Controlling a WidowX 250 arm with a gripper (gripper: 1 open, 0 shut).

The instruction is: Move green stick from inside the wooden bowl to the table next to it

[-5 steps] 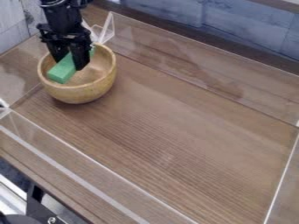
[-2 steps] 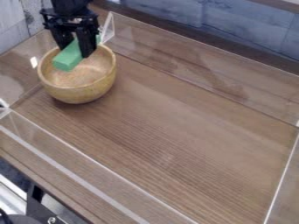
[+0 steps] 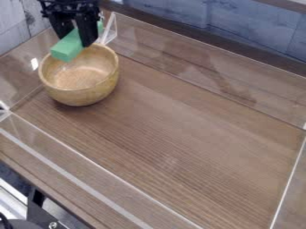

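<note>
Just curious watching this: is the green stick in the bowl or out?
Out: the gripper holds the green stick above the wooden bowl.

This is looking like a robotics lab or test bench rather than a home: a dark wood-grain table [image 3: 180, 125] is sitting fenced in by clear plastic walls [image 3: 203, 54], forming a bare work pen, a black robot arm [image 3: 72, 11] is hanging over one corner, and a grey tiled wall [image 3: 239, 22] is showing behind
</note>
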